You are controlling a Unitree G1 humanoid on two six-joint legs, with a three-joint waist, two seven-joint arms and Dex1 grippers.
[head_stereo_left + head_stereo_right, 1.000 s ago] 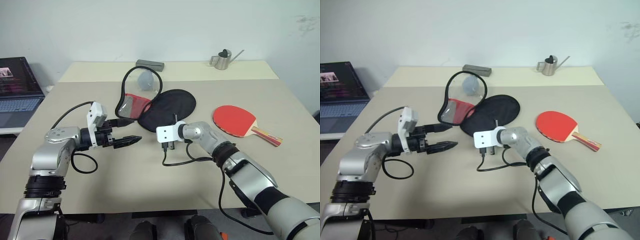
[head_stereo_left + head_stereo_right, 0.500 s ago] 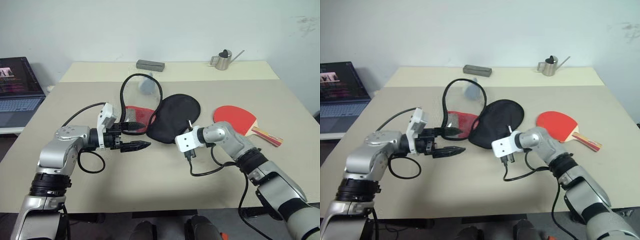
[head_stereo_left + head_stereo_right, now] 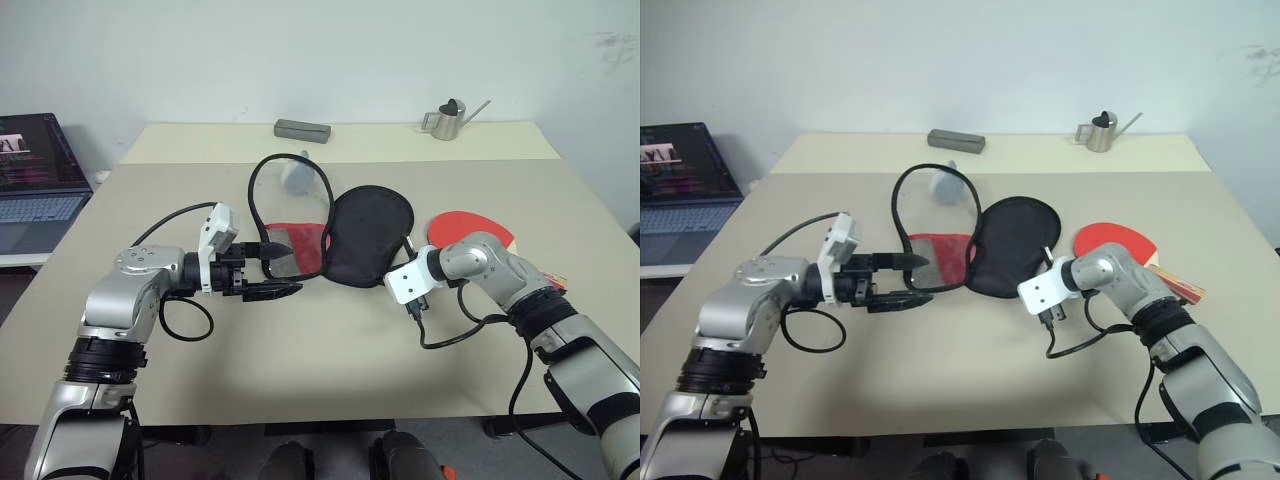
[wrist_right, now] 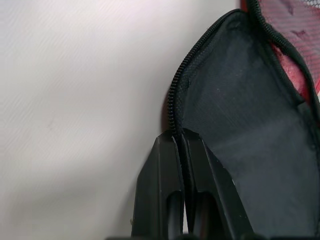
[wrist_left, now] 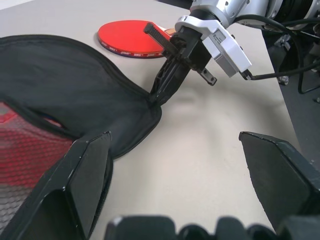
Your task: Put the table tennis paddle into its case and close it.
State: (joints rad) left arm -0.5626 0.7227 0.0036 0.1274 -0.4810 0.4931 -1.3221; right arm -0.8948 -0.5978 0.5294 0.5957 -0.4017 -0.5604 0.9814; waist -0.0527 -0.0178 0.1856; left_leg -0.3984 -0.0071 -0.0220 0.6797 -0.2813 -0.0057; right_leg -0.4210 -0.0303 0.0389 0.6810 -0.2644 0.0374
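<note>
On the surface [image 3: 300, 340] in the head view, my right gripper [image 3: 404, 262] pinches the case [image 3: 368, 238] edge beside the paddle [image 3: 470, 224]. My left gripper [image 3: 272, 268] sits spread at the red flap, ready to hold it open. From the right wrist, fingers [image 4: 197, 170] press together on the zipper [image 4: 175, 95].
</note>
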